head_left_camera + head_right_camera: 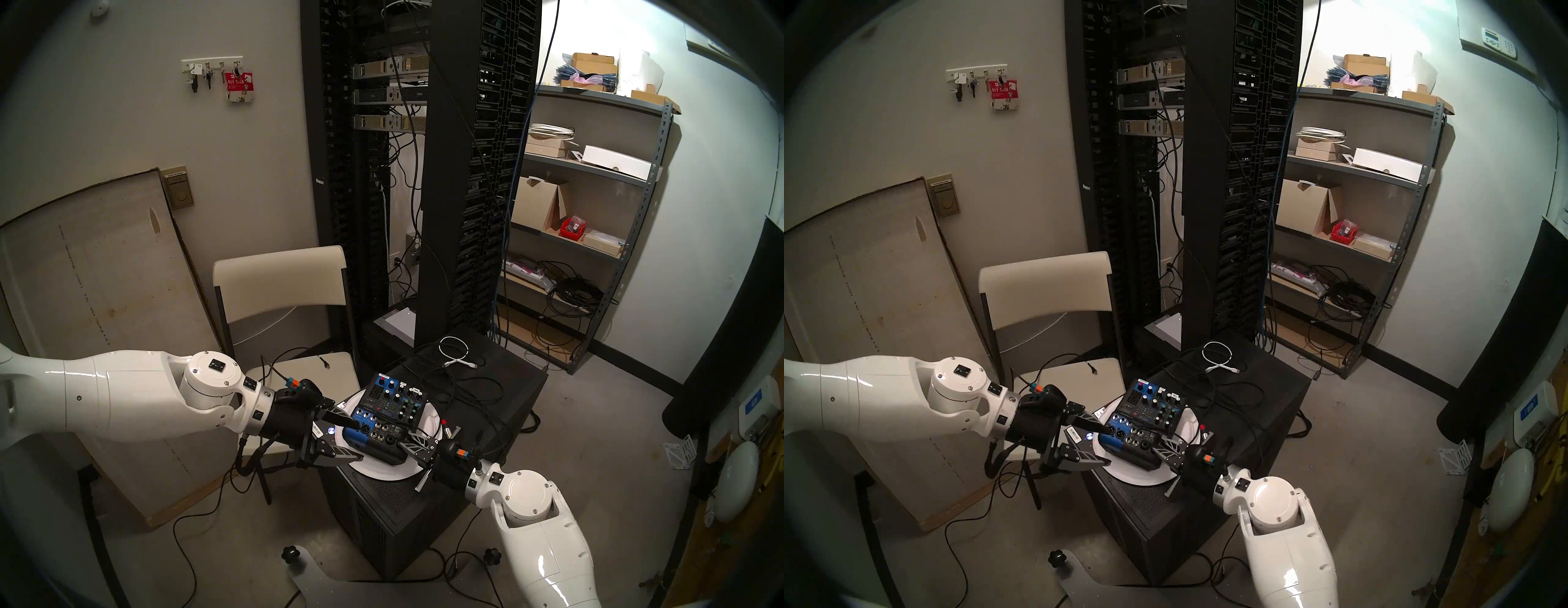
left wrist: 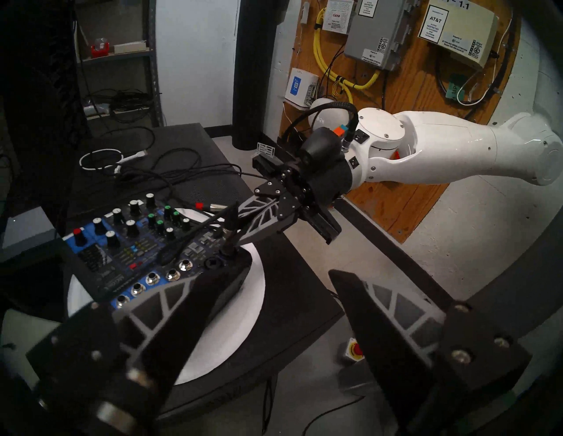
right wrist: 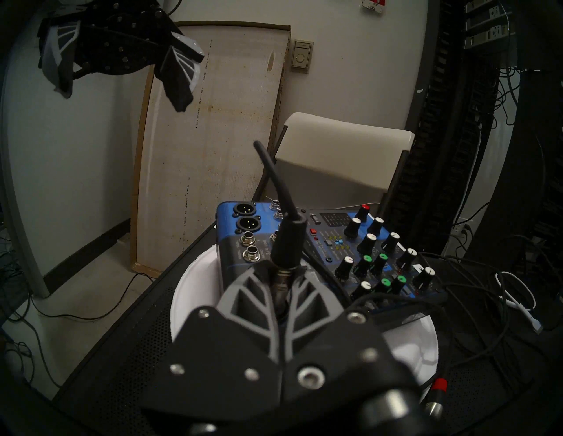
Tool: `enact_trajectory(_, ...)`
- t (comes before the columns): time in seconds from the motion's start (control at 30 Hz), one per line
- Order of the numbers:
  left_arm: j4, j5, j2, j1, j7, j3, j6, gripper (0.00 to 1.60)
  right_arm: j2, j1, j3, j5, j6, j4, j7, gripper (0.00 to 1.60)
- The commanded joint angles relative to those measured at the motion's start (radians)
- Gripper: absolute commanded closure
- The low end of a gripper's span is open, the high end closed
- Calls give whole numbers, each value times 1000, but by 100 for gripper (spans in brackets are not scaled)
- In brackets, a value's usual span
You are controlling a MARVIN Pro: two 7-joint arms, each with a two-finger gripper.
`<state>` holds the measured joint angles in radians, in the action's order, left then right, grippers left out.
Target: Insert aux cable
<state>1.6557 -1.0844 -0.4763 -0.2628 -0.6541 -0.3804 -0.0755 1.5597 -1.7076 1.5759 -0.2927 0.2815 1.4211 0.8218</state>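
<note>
Black and blue, the small audio mixer [image 1: 388, 414] with rows of black, green-capped and red-capped knobs sits tilted on a round white plate [image 1: 432, 429], which rests on the black perforated-metal bench [image 1: 500, 382]. Lettering on the mixer's face is too small and blurred to read. Readable writing lies elsewhere: the left wrist view shows a cream wall box labelled "AT&T" [image 2: 457, 33] on a plywood board, a white tag reading "ciena" [image 2: 336, 15] by the yellow cables, and the head views show a red "KEY TAGS" card [image 1: 241, 87] hanging from a white key rack. The right claw [image 3: 281, 284] comes in low from the near right, its ribbed grey-black fingers closed narrowly on the metal collar of the thin black aux cable's slim black plug [image 3: 288, 243]. That plug stands nearly upright at the near corner of the mixer, tip down at a socket; how deep the tip sits cannot be told, since the fingers hide it. Its cable [image 2: 195, 226] trails back over the mixer. The left claw [image 2: 271, 304] reaches in slanting down from the left with its jaws spread wide, one finger over the mixer's row of jack sockets, the other out past the plate's rim, gripping nothing. A silver jack plug with a red band [image 3: 437, 392] lies on the bench nearby.
</note>
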Motion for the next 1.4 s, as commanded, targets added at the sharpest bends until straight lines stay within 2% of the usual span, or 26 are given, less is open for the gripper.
enact_trajectory(0.0, 26, 23, 32, 38, 42, 35, -32, 22, 6, 6, -3, -3, 0, 3, -5, 160)
enact_trajectory(0.4, 3, 23, -6, 26, 63, 47, -41, 20, 4, 5, -3, 1, -4, 7, -6, 160)
enact_trajectory(0.77, -4, 20, -9, 25, 65, 38, -38, 19, 0, 4, 1, 14, -16, 14, 4, 159)
enact_trajectory(0.8, -4, 20, -9, 25, 66, 37, -38, 19, 0, 3, 2, 16, -16, 15, 5, 132)
enact_trajectory(0.87, -5, 19, -10, 25, 66, 37, -38, 19, 0, 3, 3, 18, -17, 16, 7, 132)
enact_trajectory(0.93, -5, 19, -11, 26, 66, 35, -34, 18, 0, 2, 4, 23, -18, 21, 9, 105)
enact_trajectory(1.13, -6, 19, -11, 27, 66, 32, -32, 17, 2, -2, 8, 31, -20, 33, 14, 91)
enact_trajectory(1.17, -7, 19, -11, 28, 65, 32, -31, 16, 3, -4, 9, 33, -22, 38, 16, 83)
enact_trajectory(1.3, -8, 20, -12, 29, 63, 30, -28, 16, 6, -12, 16, 47, -28, 63, 30, 82)
enact_trajectory(1.33, -7, 24, -14, 31, 66, 28, -23, 16, 8, -16, 20, 49, -28, 73, 33, 76)
enact_trajectory(1.37, -7, 25, -14, 31, 67, 27, -22, 16, 9, -19, 22, 51, -29, 79, 36, 55)
